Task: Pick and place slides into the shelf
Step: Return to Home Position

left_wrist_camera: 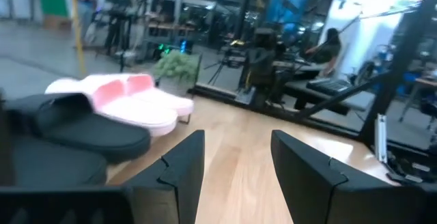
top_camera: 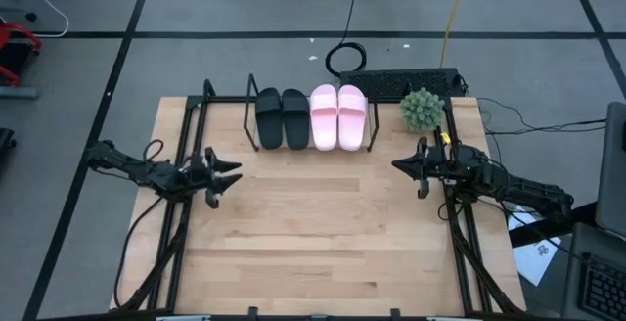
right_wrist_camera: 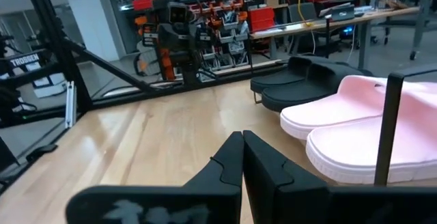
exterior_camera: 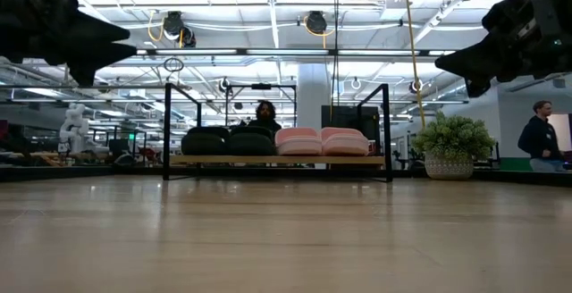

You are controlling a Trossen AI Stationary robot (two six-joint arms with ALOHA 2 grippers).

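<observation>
All four slides sit side by side on the shelf [top_camera: 249,115] at the table's far edge, soles on its wooden board: the black pair [top_camera: 282,118] on the left, the pink pair [top_camera: 338,116] on the right. The low view shows the black pair [exterior_camera: 228,141] and pink pair [exterior_camera: 322,140] on the board [exterior_camera: 277,160]. My left gripper [top_camera: 232,175] hovers above the table's left side, open and empty. My right gripper [top_camera: 398,165] hovers above the right side, shut and empty. The left wrist view shows its open gripper [left_wrist_camera: 235,159]; the right wrist view shows its closed gripper [right_wrist_camera: 242,157].
A potted green plant [top_camera: 423,110] stands at the table's far right corner, next to the shelf. A dark keyboard [top_camera: 401,82] and cables lie behind the far edge. Black frame rails [top_camera: 181,233] run along both table sides. Bare wood [top_camera: 313,233] spreads between the arms.
</observation>
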